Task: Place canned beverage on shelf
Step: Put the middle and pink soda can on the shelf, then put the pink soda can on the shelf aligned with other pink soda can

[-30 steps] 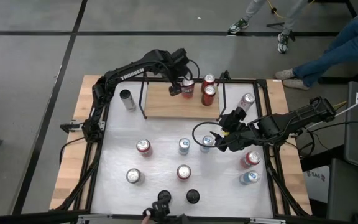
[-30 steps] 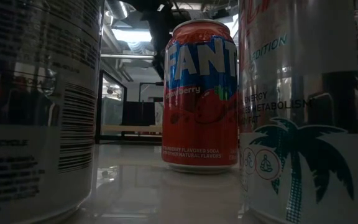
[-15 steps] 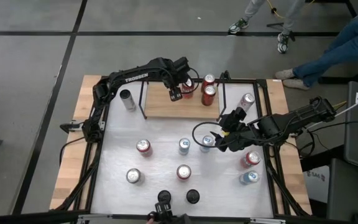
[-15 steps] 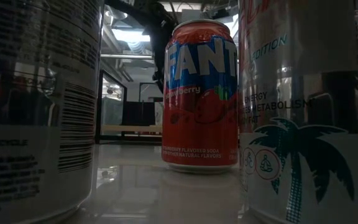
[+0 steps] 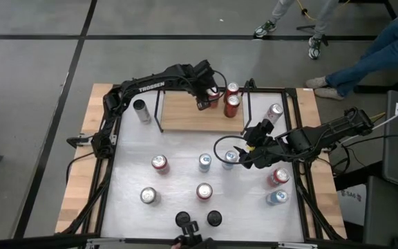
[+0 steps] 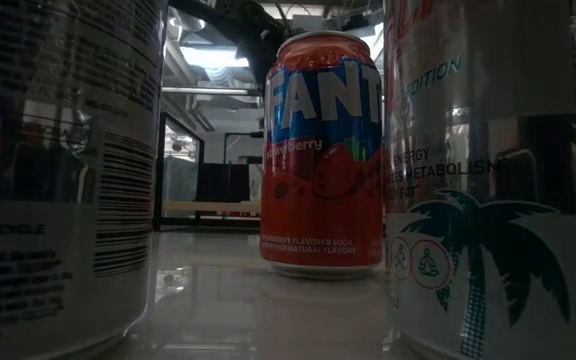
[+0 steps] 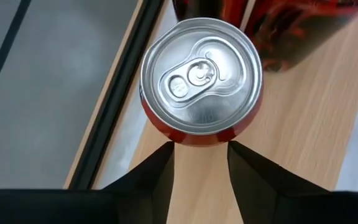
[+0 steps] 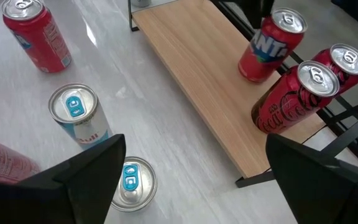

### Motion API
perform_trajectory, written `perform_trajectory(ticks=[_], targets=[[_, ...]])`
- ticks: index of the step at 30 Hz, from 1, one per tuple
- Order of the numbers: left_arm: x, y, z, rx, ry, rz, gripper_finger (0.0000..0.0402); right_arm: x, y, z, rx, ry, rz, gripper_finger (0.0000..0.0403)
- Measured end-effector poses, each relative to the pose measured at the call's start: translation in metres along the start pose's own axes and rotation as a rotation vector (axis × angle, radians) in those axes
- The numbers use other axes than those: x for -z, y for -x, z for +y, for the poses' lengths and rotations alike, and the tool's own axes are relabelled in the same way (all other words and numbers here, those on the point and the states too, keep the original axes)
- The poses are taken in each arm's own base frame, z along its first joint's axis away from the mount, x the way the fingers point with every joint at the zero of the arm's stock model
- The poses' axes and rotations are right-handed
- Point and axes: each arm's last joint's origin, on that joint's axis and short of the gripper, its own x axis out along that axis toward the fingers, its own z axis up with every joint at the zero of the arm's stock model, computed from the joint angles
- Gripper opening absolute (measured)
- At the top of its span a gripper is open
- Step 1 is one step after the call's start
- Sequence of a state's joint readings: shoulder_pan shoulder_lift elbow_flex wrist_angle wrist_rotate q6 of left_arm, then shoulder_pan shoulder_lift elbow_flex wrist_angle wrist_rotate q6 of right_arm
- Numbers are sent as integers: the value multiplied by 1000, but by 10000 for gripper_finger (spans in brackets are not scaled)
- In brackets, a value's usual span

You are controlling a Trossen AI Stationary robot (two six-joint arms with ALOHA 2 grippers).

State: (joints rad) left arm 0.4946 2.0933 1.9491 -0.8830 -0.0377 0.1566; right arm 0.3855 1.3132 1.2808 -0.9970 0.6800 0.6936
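The shelf (image 5: 185, 119) is a light-wood board at the table's far side, with black rods at its ends. Three cans stand upright on it: a red Fanta can (image 7: 201, 78) (image 8: 271, 46) and two dark-red cans (image 5: 232, 105) (image 5: 232, 88) to its right. My left gripper (image 5: 204, 104) (image 7: 201, 149) is right over the shelf, shut to a narrow gap with nothing in it, its tips at the Fanta can's side. My right gripper (image 5: 244, 153) (image 8: 197, 186) hangs open over the table's middle right, above a blue-tabbed can (image 8: 132, 183). My left gripper's fingertips (image 7: 166, 152) slant down from above at the Fanta can's upper side. The can is ahead of the tips, not between them, and stands upright on the shelf board. I cannot tell whether the tips touch it.
Several more cans stand on the white tabletop: a silver one (image 5: 141, 111) left of the shelf, one (image 5: 275, 111) right of it, others (image 5: 159, 163) (image 5: 204, 191) across the near half. Two cans loom close in the low view beside a Fanta can (image 6: 323, 150). People's legs (image 5: 365, 55) show beyond the table.
My left gripper has sunk toward the shelf and gone a little toward the table's right edge, so that in the high view it now covers part of the Fanta can. That can stays upright on the shelf board.
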Motion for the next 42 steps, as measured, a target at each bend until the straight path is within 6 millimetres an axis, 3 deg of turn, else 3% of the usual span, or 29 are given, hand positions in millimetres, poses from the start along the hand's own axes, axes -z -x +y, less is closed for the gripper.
perform_trajectory(ticks=[10,22,28,42], targets=[[-9,0,1,-10,26,-91,135,0,0,0,0,4,0,376],[-9,8,2,-13,25,-63,135,0,0,0,0,4,0,376],[-11,55,0,-3,17,-30,135,0,0,0,0,3,-1,376],[27,161,-48,80,26,117,135,0,0,0,0,4,-1,376]])
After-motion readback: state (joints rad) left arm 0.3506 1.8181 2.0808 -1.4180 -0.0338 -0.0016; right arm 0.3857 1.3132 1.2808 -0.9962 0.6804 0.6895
